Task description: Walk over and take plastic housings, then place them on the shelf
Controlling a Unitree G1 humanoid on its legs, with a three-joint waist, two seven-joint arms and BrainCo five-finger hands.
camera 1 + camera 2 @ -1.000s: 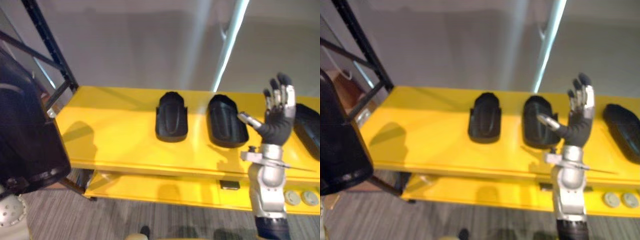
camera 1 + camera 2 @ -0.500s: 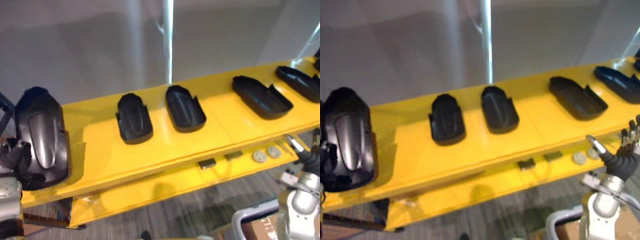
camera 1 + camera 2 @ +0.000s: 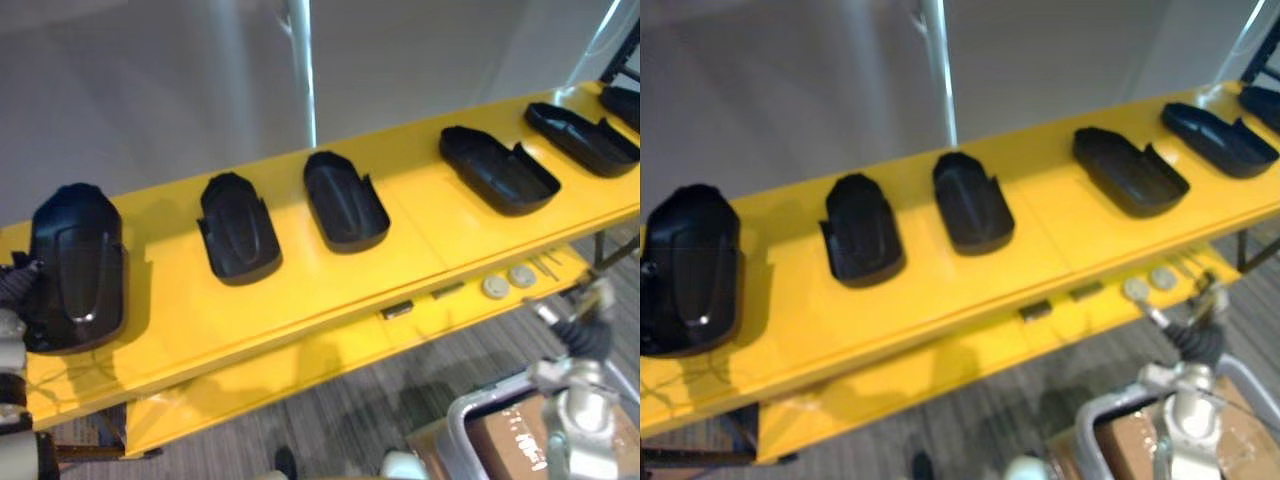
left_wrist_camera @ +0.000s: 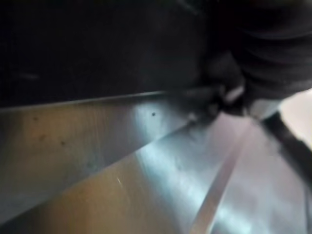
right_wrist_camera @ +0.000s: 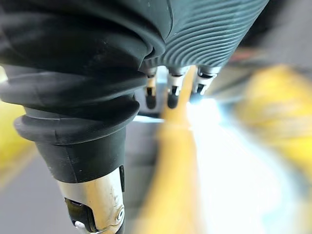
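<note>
- Left hand (image 3: 12,290) sits at the left edge of my head views, dark cover against the near left side of a black plastic housing (image 3: 78,262); its fingers are hidden behind that part, so I cannot tell whether they grip it or lie loose
- That plastic housing lies hollow side up on the left end of the yellow shelf (image 3: 300,290), near end close to the front edge; the left wrist view gives me a dark mass up close and nothing clearer
- Right hand (image 3: 580,328) hangs low on the right, in front of the shelf and below its top board; in its own wrist view the fingers (image 5: 170,92) run straight out from the ribbed cover with the thumb apart; I read it as open, holding nothing and touching nothing
- To the right of the first part, along the top board, lie a second housing (image 3: 238,225) and a third housing (image 3: 345,200), close together; a fourth housing (image 3: 497,168) and a fifth housing (image 3: 580,137) lie further right, hollow side up; a sixth housing (image 3: 622,100) is cut by the right edge
- On the lower board, two round discs (image 3: 495,287) lie side by side, with small dark pieces (image 3: 397,310) to their left
- Behind the shelf, a metal post (image 3: 300,70) rises against the grey wall; a cardboard box (image 3: 510,440) in a grey tube frame stands on the floor at near right, beside the right arm
</note>
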